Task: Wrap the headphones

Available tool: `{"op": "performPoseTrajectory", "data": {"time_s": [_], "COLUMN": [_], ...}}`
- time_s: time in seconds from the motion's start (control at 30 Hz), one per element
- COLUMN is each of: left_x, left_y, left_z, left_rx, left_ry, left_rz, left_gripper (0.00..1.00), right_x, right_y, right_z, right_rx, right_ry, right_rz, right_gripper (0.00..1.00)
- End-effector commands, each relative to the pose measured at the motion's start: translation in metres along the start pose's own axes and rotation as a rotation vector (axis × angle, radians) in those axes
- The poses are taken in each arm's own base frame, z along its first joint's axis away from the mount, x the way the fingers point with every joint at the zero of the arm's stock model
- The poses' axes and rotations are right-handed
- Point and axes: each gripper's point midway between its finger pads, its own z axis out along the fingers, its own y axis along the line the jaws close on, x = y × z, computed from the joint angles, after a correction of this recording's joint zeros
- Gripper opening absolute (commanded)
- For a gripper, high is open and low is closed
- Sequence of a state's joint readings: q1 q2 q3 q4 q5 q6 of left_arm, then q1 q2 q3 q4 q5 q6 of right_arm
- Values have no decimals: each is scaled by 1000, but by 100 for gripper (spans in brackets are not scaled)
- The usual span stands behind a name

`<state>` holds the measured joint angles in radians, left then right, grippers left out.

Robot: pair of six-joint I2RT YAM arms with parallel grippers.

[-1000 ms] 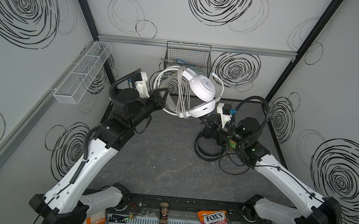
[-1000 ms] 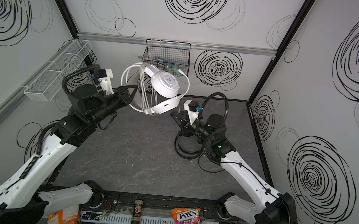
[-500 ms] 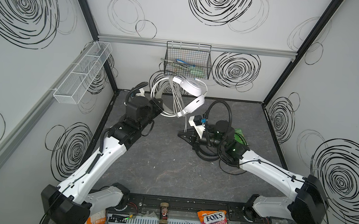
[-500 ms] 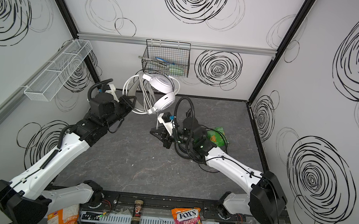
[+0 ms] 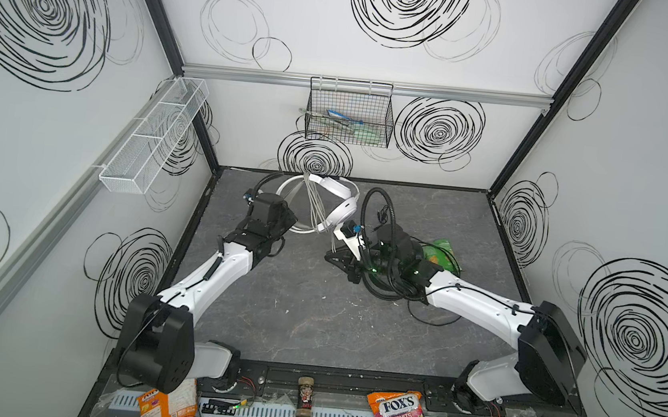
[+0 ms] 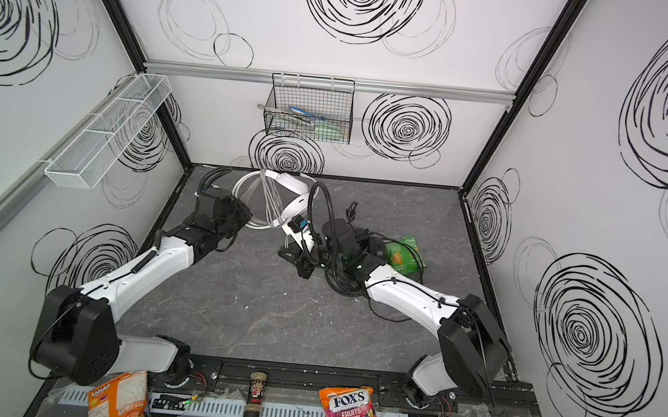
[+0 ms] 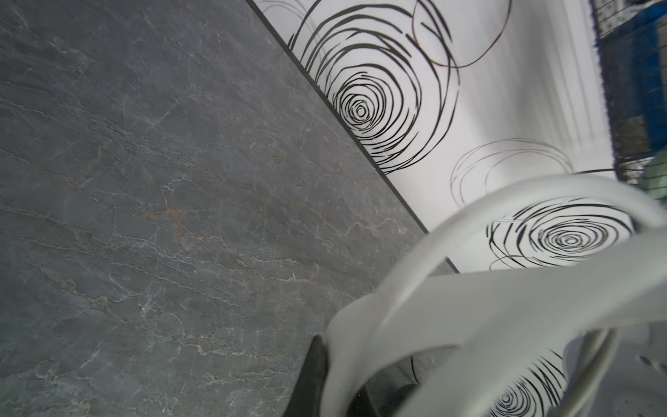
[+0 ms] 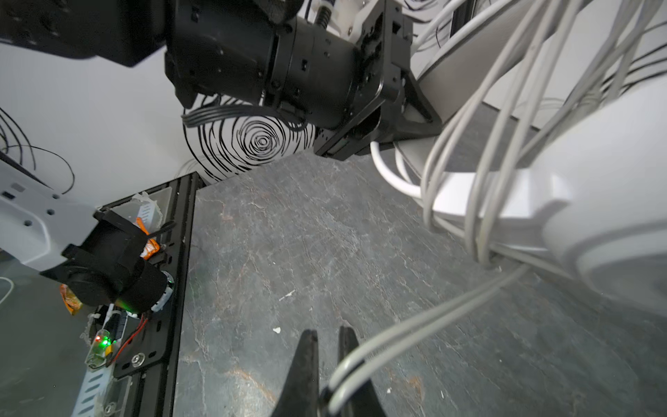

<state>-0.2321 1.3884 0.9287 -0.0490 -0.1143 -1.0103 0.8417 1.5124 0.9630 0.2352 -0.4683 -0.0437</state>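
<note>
Left pincer [image 5: 291,220] clamped the stiff band of the white headset [image 5: 342,210]; right pincer [image 8: 329,337] pinched its limp cable [image 8: 415,332], looking slippery

Seen from above in both top views. Reaching from the lower left up toward the centre with the left arm [image 5: 217,273], elbow bent low. Clamped shut with the left pincer [image 5: 289,224] on the band of the white headset [image 5: 342,210]. Stretching in from the lower right with the right arm [image 5: 477,305], wrist low over the counter [image 5: 292,318], aimed left. Pinched closed with the right pincer [image 8: 328,364] on two strands of white cable [image 8: 415,325].
</note>
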Motion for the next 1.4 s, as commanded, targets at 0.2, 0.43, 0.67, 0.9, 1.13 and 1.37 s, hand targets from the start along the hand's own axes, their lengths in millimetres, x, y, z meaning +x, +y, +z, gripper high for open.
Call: {"op": "performPoseTrajectory", "data": {"time_s": [0.2,0.43,0.67,0.9,1.13,1.37], "left_x": [-49,-61,-59,-66,-58,-60], "left_y": [26,25,15,12,32,33], "left_z": [69,140,193,228,243,252], "left_rx": [-87,-117,-123,-143,-217,-239], "left_ry": [-184,-127,-79,-63,-46,-49], "left_rz": [-40,-13,-35,-25,-14,-17], "left_gripper": [0,0,0,0,2,13], "right_x": [32,28,40,45,57,73], "right_y": [-66,-105,-140,-160,-173,-173], "right_z": [26,76,116,127,125,127], "right_rx": [48,69,78,91,104,116], "right_ry": [-17,-26,-32,-46,-48,-30], "right_rz": [153,249,359,404,451,503], "right_gripper": [0,0,0,1,8,18]}}
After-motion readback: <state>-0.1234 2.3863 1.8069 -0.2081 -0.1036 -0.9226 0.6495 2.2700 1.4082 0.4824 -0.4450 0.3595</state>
